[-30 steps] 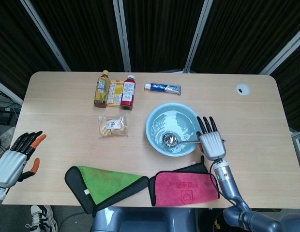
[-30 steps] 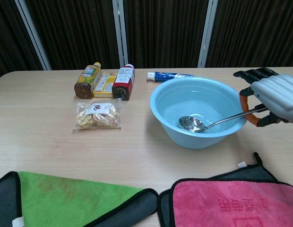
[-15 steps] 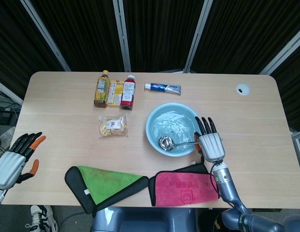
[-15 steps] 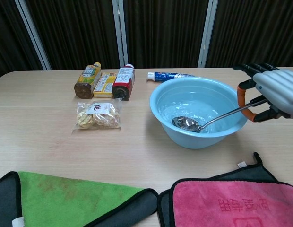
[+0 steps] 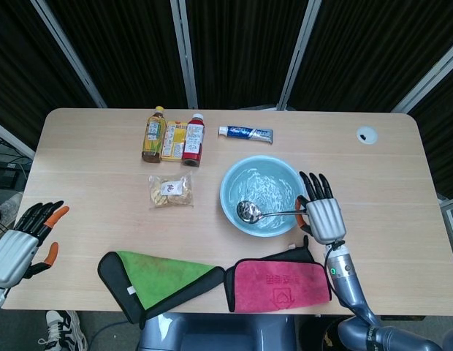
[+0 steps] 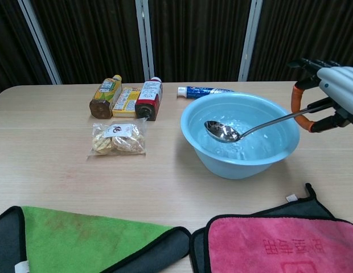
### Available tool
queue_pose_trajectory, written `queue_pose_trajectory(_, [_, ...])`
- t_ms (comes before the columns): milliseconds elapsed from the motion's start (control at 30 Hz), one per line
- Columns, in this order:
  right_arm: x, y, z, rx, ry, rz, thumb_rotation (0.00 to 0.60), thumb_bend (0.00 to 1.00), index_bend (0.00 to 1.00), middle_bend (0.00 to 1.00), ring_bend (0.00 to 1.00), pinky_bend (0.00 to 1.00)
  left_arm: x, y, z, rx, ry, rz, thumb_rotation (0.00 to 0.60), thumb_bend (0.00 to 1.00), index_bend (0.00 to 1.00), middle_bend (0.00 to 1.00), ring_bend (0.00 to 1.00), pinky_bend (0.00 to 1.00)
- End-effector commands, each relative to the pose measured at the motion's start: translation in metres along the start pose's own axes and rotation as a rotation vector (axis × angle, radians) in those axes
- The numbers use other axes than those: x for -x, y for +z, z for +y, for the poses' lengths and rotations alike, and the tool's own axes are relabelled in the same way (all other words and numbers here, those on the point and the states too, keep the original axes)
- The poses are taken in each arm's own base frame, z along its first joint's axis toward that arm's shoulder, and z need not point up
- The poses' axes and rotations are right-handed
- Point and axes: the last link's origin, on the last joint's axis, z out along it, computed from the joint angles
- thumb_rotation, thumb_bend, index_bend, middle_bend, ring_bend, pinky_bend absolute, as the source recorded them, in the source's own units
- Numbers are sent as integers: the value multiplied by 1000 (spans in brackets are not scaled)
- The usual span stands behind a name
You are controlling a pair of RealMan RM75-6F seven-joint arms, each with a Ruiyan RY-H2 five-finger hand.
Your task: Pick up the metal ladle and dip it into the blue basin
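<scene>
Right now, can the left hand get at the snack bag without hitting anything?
Probably yes: the left hand is open off the table's near-left edge, with only bare table between it and the snack bag.

The metal ladle (image 6: 222, 131) has a shiny round bowl and a thin handle rising toward the right robot hand (image 6: 330, 94), which holds its end. Its bowl hangs inside the blue basin (image 6: 193, 139), a round light-blue tub of water just left of that robot hand.
</scene>
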Motion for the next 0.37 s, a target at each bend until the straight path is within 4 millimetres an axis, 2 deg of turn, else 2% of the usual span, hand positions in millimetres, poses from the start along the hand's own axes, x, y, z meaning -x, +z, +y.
queue_pose_trajectory(33, [-7, 1, 1, -1, 0, 15, 600, 401, 625, 36, 0, 40, 1, 0, 1, 3, 3, -2, 600, 630, 0, 0, 0, 0])
queue_pose_trajectory(367, [-18, 2, 3, 1, -25, 38, 600, 401, 625, 36, 0, 40, 2, 0, 2, 0, 11, -4, 600, 629, 0, 0, 0, 0])
